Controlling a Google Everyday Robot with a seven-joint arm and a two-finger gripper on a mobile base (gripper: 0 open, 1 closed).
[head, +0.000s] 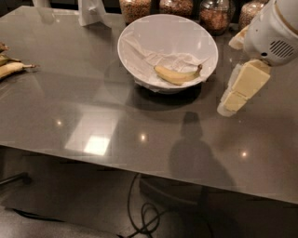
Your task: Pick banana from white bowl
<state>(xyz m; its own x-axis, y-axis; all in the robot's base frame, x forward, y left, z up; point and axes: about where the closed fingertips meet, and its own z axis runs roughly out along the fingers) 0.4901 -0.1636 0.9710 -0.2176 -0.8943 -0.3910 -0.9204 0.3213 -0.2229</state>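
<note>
A small curved yellow banana (177, 75) with a dark stem tip lies on crumpled white paper in the large white bowl (139, 37) at the back middle of the grey table. My gripper (235, 95), with pale cream fingers, hangs at the right edge of the view, to the right of the bowl and above the table. It is apart from the bowl and the banana. The white arm housing (274, 32) sits above it.
Several glass jars of grains (216, 14) stand behind the bowl. A white stand (93, 11) is at the back left. Other bananas (11, 67) lie at the table's left edge. The table's front edge (139, 169) runs across, with cables (149, 214) on the floor below.
</note>
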